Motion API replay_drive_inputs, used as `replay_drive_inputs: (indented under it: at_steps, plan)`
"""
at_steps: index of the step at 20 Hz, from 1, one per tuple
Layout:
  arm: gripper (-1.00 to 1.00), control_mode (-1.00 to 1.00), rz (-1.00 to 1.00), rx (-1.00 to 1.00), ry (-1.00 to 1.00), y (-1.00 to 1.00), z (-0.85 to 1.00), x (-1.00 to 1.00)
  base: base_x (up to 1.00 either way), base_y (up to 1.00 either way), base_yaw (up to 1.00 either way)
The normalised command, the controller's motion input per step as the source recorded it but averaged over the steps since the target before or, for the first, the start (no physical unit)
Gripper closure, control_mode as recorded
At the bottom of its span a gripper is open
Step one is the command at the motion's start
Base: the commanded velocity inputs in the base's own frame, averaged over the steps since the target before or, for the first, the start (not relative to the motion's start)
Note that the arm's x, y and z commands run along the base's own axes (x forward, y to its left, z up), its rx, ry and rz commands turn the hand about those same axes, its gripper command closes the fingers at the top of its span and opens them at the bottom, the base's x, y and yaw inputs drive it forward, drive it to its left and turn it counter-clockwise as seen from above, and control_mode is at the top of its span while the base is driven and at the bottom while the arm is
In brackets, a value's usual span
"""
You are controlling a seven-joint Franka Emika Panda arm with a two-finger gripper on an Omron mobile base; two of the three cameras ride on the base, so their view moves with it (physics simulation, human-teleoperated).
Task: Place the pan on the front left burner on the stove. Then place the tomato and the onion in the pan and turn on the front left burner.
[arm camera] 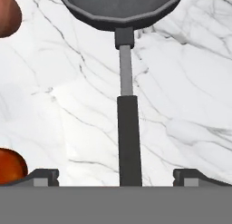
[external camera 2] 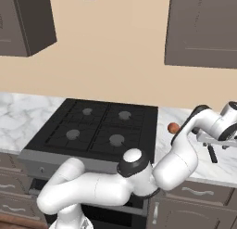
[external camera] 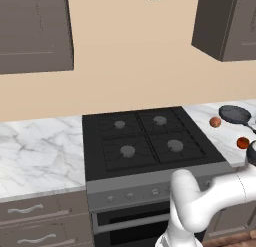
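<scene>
A: What does the pan (arm camera: 120,7) look like?
B: Round, shallow, dark grey, with a long thin handle; it lies on the white marble worktop (arm camera: 181,91), right of the stove (external camera: 145,136).
A: The fingers (arm camera: 43,177)?
B: Spread wide, released, either side of the handle.

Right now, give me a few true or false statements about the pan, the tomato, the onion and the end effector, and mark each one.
1. The pan sits on the counter to the right of the stove. True.
2. The tomato lies inside the pan. False: it is on the counter beside it.
3. The end effector is open, with the pan's handle between its fingertips. True.
4. The front left burner has the pan on it. False: nothing is on it.
5. The onion rests on the stove. False: it rests on the counter near the pan.
</scene>
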Motion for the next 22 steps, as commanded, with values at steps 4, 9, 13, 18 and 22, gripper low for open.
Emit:
replay_drive_inputs:
  at_steps: [4, 9, 13, 18, 22]
  plan:
    - [-1.0, -1.0, 0.0, 0.0, 0.0, 0.0, -0.25, 0.04, 0.0, 0.0, 0.0]
    - [-1.0, -1.0, 0.03, 0.0, 0.0, 0.0, -0.31, 0.14, 0.0, 0.0, 0.0]
    - [-1.0, -1.0, 0.06, 0.0, 0.0, 0.0, -0.28, 0.27, 0.0, 0.0, 0.0]
    - [-1.0, -1.0, 0.08, 0.0, 0.0, -0.01, -0.09, 0.16, 0.0, 0.0, 0.0]
    - [-1.0, -1.0, 0.08, 0.0, 0.0, -0.23, 0.0, 0.0, 0.0, 0.0, 0.0]
